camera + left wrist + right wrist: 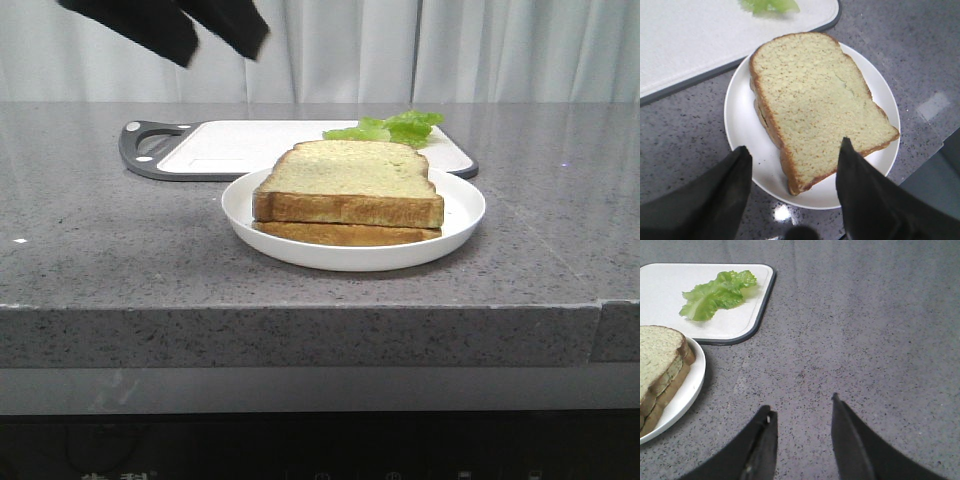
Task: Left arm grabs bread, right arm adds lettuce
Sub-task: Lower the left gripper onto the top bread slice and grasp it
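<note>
Two bread slices are stacked on a white plate (462, 215); the top slice (350, 182) covers the lower one (340, 234). My left gripper (222, 47) is open and empty, high above the table at the far left. In the left wrist view it (795, 147) hangs above the near corner of the top slice (815, 105), apart from it. The lettuce (390, 128) lies on the white cutting board (240, 145) behind the plate. My right gripper (801, 402) is open and empty over bare counter, to the right of the lettuce (715, 295) and the plate (685, 395).
The cutting board has a dark grey rim and a handle (145, 145) at its left end. The grey speckled counter (100, 240) ends in a front edge just before the plate. A white curtain hangs behind.
</note>
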`<state>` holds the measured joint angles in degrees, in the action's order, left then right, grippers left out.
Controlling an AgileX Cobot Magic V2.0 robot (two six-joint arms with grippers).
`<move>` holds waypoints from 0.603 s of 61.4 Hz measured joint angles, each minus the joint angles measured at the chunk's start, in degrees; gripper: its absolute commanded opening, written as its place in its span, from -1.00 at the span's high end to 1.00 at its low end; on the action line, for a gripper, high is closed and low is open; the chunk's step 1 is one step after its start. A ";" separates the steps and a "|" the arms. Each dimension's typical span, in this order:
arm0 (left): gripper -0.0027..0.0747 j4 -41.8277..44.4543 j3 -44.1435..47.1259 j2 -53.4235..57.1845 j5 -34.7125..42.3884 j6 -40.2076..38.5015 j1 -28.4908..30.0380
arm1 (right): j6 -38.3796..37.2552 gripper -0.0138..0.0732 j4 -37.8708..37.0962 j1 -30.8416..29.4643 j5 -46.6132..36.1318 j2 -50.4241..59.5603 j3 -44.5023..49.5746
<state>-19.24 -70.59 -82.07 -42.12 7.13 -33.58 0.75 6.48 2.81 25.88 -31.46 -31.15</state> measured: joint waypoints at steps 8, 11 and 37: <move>-0.07 1.19 -6.15 -6.76 -4.92 -3.30 -0.95 | 0.00 -0.01 0.00 0.00 0.10 0.00 0.00; -0.07 1.32 -8.05 -8.79 -7.04 -4.05 -0.95 | 0.00 -0.01 0.00 0.00 0.10 0.00 0.00; -0.07 1.83 -16.11 -20.18 -12.20 -6.53 -0.95 | 0.00 -0.01 0.00 0.00 0.32 0.00 0.00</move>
<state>-17.40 -86.70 -102.25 -54.32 0.60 -34.53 0.75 6.48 2.81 26.20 -31.46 -31.15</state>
